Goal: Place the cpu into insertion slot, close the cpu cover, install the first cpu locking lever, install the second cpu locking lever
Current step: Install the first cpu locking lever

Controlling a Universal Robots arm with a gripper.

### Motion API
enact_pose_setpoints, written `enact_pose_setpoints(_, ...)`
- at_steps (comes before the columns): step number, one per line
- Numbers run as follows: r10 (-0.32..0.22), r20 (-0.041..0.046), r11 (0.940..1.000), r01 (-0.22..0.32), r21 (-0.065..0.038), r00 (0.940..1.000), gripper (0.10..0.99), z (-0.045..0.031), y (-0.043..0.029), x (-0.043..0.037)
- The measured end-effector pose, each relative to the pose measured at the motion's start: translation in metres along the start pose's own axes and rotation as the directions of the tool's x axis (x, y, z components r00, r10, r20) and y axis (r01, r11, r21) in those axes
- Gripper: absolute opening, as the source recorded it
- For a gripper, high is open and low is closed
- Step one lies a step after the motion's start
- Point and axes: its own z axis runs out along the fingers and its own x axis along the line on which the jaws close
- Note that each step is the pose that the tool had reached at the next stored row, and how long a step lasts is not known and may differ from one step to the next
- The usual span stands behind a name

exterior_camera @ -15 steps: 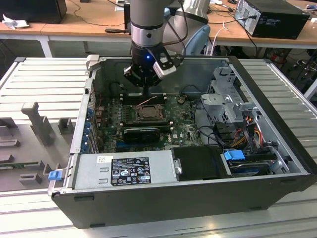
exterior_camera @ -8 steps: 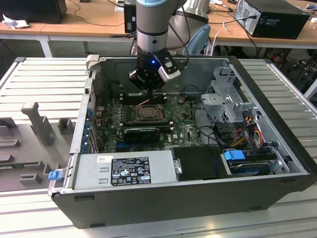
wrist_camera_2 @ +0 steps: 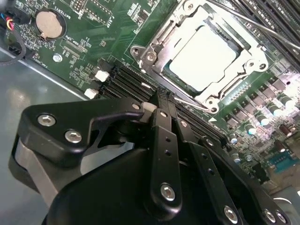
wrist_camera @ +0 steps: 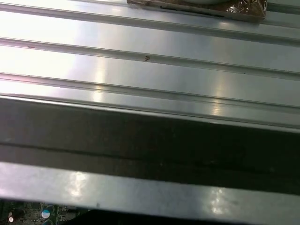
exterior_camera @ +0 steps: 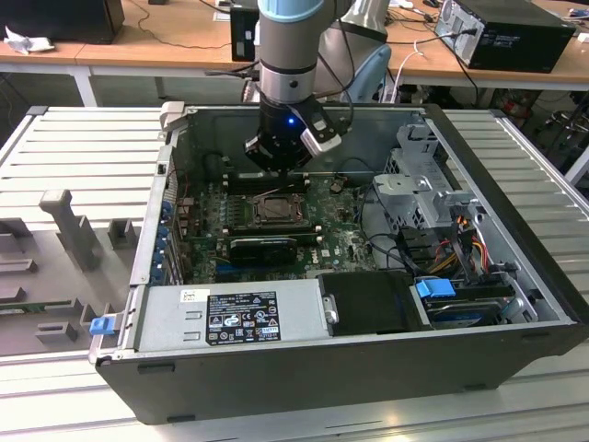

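Note:
The cpu [wrist_camera_2: 204, 56], with its silvery-grey top, lies in the insertion slot [exterior_camera: 273, 210] on the green board inside the open computer case. The cpu cover [wrist_camera_2: 157, 44] lies flat around it as a metal frame. One thin locking lever [wrist_camera_2: 190, 102] runs along the socket edge nearest me. Another [wrist_camera_2: 262, 26] crosses the far side. My gripper [wrist_camera_2: 163, 96] hangs just beside that near edge, fingers together and nothing held. In the exterior view my gripper [exterior_camera: 279, 161] hovers just behind the socket.
Black memory slots [wrist_camera_2: 129, 79] lie beneath my fingers, beside the socket. A coin battery [wrist_camera_2: 49, 24] sits farther off. The power supply [exterior_camera: 235, 313], drive cage [exterior_camera: 428, 184] and cables [exterior_camera: 460, 230] crowd the case. Ribbed metal table [wrist_camera: 150, 47] surrounds it.

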Motion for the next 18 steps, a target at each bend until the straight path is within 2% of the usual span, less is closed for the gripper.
enact_pose_setpoints(8,0.000,0.0004,1.0000,0.000,-0.003,1.0000,0.106,0.0036,-0.0004,-0.0026)
enact_pose_setpoints(14,0.000,0.0003,1.0000,0.000,-0.002,1.0000,0.106,0.0104,-0.0009,-0.0032)
enact_pose_setpoints(18,0.000,-0.0006,1.0000,0.000,0.006,1.0000,0.106,0.0141,-0.0011,-0.0037)
